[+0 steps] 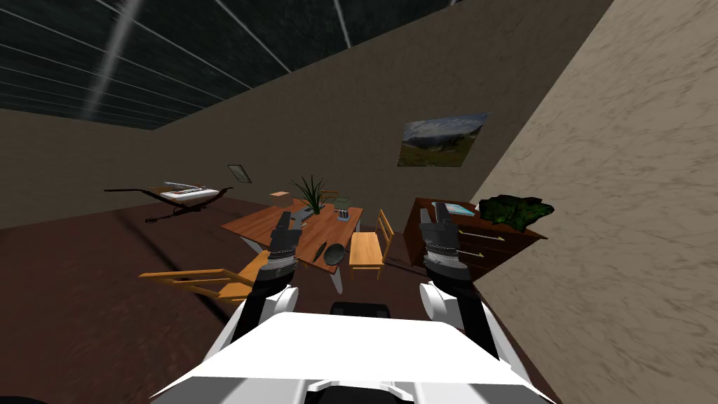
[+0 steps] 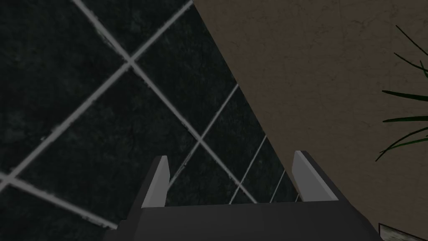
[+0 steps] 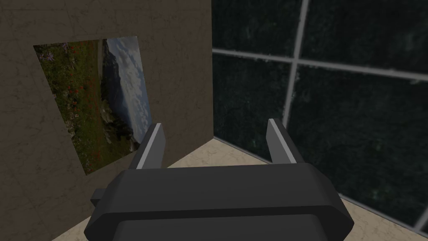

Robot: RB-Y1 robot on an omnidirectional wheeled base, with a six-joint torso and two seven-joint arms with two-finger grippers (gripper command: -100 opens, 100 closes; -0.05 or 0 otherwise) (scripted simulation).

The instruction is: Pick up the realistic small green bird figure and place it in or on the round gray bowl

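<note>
A wooden table (image 1: 263,223) stands a little ahead of me. Near its front edge lies a round dark grey bowl (image 1: 335,253), tilted in this slanted view. A small dark greenish object (image 1: 342,207), possibly the bird figure, lies just left of the bowl; its shape is too small to tell. My left gripper (image 1: 286,219) is raised over the table's near half, and in its wrist view the left gripper (image 2: 230,157) is open with nothing between the fingers. My right gripper (image 1: 440,210) is raised to the right of the table, in front of a dresser; the right gripper (image 3: 215,123) is open too.
A potted plant (image 1: 311,193) and a small box (image 1: 280,198) stand at the table's far end. Wooden chairs sit at its right (image 1: 369,249) and near left (image 1: 210,280). A dark dresser (image 1: 484,242) with a green heap (image 1: 515,209) lines the right wall.
</note>
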